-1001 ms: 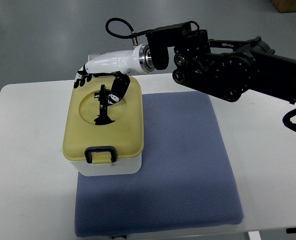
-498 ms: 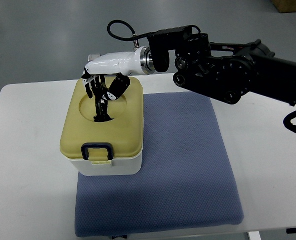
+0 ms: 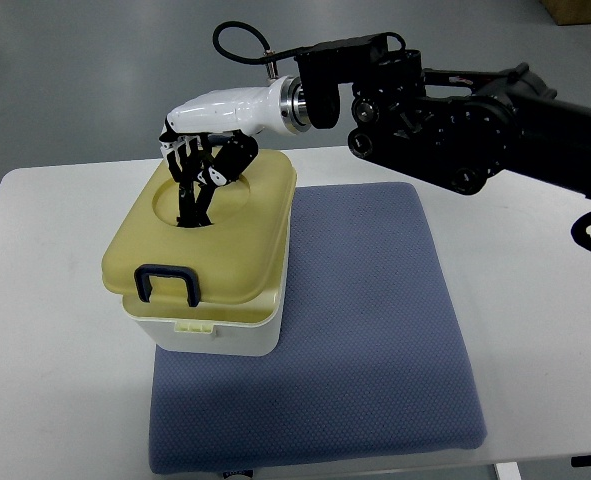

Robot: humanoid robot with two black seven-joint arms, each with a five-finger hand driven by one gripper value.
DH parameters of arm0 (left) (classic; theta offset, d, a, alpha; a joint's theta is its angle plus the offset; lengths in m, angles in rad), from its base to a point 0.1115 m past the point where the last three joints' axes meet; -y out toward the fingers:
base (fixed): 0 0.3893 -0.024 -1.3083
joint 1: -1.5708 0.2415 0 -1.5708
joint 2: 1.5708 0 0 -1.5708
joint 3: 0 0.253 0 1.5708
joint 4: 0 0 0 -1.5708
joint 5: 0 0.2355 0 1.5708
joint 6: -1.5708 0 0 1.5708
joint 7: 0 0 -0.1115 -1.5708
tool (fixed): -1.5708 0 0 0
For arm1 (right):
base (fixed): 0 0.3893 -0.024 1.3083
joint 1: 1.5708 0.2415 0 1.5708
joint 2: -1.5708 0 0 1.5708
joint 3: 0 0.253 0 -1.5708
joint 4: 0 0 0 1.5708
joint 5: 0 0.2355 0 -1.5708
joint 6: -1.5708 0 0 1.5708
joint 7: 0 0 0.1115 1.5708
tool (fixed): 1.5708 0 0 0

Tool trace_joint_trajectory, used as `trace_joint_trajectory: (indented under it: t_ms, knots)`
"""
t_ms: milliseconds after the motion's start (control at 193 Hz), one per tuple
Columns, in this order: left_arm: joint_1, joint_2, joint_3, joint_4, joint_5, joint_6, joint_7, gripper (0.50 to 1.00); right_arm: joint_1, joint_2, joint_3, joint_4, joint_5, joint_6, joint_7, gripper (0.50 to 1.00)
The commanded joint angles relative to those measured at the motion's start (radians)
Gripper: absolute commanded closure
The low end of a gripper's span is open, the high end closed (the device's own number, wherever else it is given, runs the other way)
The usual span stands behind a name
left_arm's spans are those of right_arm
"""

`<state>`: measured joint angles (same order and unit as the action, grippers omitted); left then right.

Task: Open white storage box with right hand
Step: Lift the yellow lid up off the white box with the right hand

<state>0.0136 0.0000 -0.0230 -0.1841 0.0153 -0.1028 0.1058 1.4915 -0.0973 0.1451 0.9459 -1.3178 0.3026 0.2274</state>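
Note:
The white storage box (image 3: 220, 338) stands on the left part of a blue mat (image 3: 375, 330). Its yellow lid (image 3: 245, 235) is tilted, with the front edge lifted off the box and a gap showing under it. A dark blue latch loop (image 3: 168, 283) sticks up at the lid's front. My right hand (image 3: 197, 170) comes in from the right on a black arm with a white wrist. Its black fingers (image 3: 189, 196) are curled down into the lid's round recess, shut on the lid's handle there. The left arm is out of view.
The mat lies on a white table (image 3: 45, 300), whose bare top shows to the left and right. My black forearm (image 3: 455, 110) spans the upper right above the mat's far edge. Grey floor lies beyond the table.
The hand has risen and pulled the lid upward. The lid's front edge has come off the box and the latch loop has swung up; the lid now sits tilted and shifted left.

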Motion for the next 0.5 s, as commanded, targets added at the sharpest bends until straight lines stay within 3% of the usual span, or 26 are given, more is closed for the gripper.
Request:
trace_joint_trajectory:
  t_ms: [0, 223, 457, 493]
  knots:
    - [0.000, 0.000, 0.000, -0.001, 0.000, 0.000, 0.000, 0.500, 0.027, -0.015, 0.011, 0.001, 0.003, 0.030, 0.006, 1.000]
    - [0.000, 0.000, 0.000, -0.005, 0.000, -0.002, 0.000, 0.500, 0.078, -0.065, 0.013, 0.008, 0.014, 0.067, 0.024, 1.000]
    - [0.000, 0.000, 0.002, -0.005, 0.000, 0.000, 0.000, 0.500, 0.105, -0.237, 0.060, 0.050, 0.014, 0.300, 0.024, 1.000]
    - [0.000, 0.000, 0.002, -0.006, 0.000, 0.000, 0.000, 0.500, 0.110, -0.265, 0.062, 0.053, 0.014, 0.308, 0.024, 1.000]
